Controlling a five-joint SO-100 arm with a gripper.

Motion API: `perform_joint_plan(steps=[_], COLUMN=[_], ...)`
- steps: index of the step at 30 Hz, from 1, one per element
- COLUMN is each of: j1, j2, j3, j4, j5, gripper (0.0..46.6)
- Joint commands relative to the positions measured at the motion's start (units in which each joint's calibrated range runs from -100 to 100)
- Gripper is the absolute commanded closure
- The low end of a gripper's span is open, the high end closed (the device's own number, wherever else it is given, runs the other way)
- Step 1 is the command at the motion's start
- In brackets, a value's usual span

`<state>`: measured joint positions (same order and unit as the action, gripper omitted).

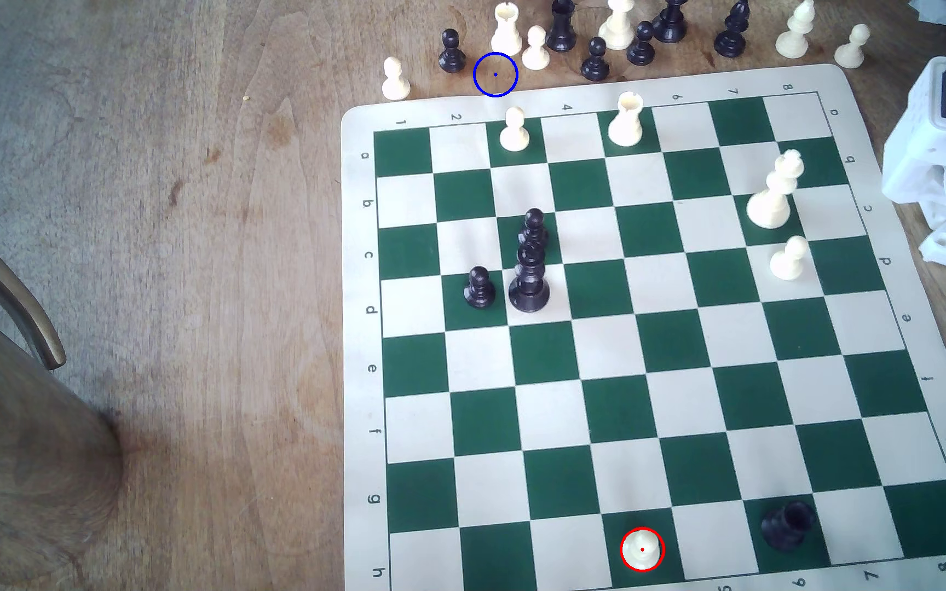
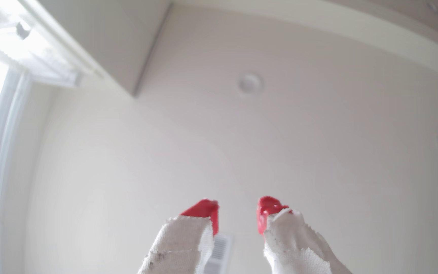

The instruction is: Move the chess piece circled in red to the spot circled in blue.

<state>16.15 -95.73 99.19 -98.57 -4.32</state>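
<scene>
Board (image 1: 358, 318): edges marked 1–8, a–h. Pawn (image 1: 642, 549): on board row h. Tool (image 2: 238, 210): spread, holding nothing.

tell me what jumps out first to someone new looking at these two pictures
The green-and-cream chessboard dominates the exterior view's right, with a cream pawn ringed in red on its near edge. Far across, on bare wood just beyond the board's far edge, sits an empty blue ring beside a cluster of captured pieces. In the wrist view the tool points up at a ceiling, its red-tipped, cloth-wrapped fingers apart and holding nothing.
</scene>
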Motion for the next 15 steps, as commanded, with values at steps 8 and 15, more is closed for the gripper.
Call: perform_joint_plan(steps=[8,15], j1=[-13.5,-14.2], j2=[0.0,0.0], j3=[0.3,-12.0], j4=[1.3,25.2], j5=[-0.2,-0.2], gripper=[35.7,35.9])
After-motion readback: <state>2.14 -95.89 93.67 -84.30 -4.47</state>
